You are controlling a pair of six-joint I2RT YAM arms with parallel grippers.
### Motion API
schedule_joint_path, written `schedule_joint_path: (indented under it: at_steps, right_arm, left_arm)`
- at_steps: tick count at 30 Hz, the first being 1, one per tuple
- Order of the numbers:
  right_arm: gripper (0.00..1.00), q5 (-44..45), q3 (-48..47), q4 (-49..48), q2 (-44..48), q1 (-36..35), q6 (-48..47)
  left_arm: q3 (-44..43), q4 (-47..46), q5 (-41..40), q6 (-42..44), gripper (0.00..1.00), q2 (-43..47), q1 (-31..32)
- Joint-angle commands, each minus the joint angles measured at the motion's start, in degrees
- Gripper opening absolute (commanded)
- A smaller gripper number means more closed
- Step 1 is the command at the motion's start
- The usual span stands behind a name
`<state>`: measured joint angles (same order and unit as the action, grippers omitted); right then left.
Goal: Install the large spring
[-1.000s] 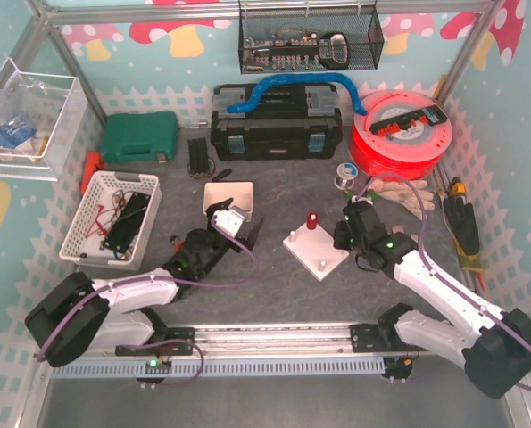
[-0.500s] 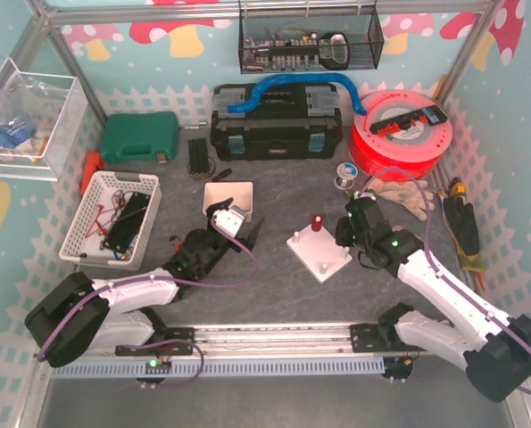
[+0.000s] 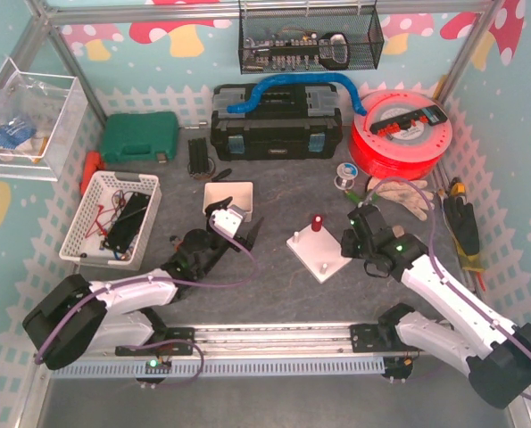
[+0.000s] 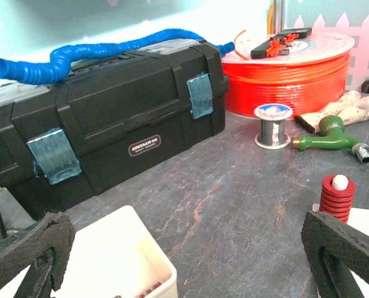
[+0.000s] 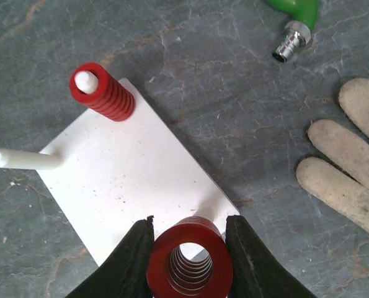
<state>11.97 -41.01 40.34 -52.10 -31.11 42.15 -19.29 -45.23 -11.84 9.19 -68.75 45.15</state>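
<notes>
Top external view: dark marbled tabletop is lying within mushroom-printed walls; right gripper is clamping the large red spring; left gripper is gaping wide.

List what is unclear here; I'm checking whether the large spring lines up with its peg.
- Right wrist: the large spring, held in the right end effector, covers the near corner of the white plate; any peg beneath it is hidden.
- Top external: the end effector itself hides the spring.
- Left wrist: the plate is cut off by the right edge.
</notes>
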Motion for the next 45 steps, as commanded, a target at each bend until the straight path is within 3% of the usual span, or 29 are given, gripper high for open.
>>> schedule_joint_path:
  at_steps: [1,16,22,26,29,36,41,45]
  right_arm:
    - [0.00,-0.06,1.70,-0.39,-0.26,0.07,1.05]
    - [0.00,0.82,5.73,-6.83,-3.74,0.08,2.69]
    - [0.01,-2.03,10.22,-16.44,-1.93,0.00,2.30]
    - [0.12,-3.40,10.21,-18.65,-4.52,0.00,2.57]
    - [0.26,-1.74,9.78,-17.32,-5.85,-0.01,2.62]
    - [0.50,-0.97,7.88,-15.00,-6.00,0.04,2.01]
    - [0.64,-1.56,3.45,-13.23,-3.19,-0.06,0.78]
    - [0.78,-0.20,2.02,-16.45,0.45,0.00,-1.35]
  left_arm:
    - [0.26,0.55,0.12,-0.33,0.99,1.06,0.21]
    - [0.41,0.36,0.15,-0.08,0.99,1.54,0.21]
    - [0.10,0.09,-2.01,-0.61,0.99,0.55,0.12]
    - [-1.32,2.41,-3.67,-3.12,0.99,0.00,-0.26]
    - [-2.79,5.33,-4.89,-7.85,0.99,0.40,-0.84]
    - [-11.25,22.10,-5.99,-18.79,0.99,1.25,-5.10]
    - [-13.77,27.35,-6.64,-25.12,0.99,2.50,-8.58]
    - [-16.86,32.34,0.46,-29.93,0.96,1.07,-15.02]
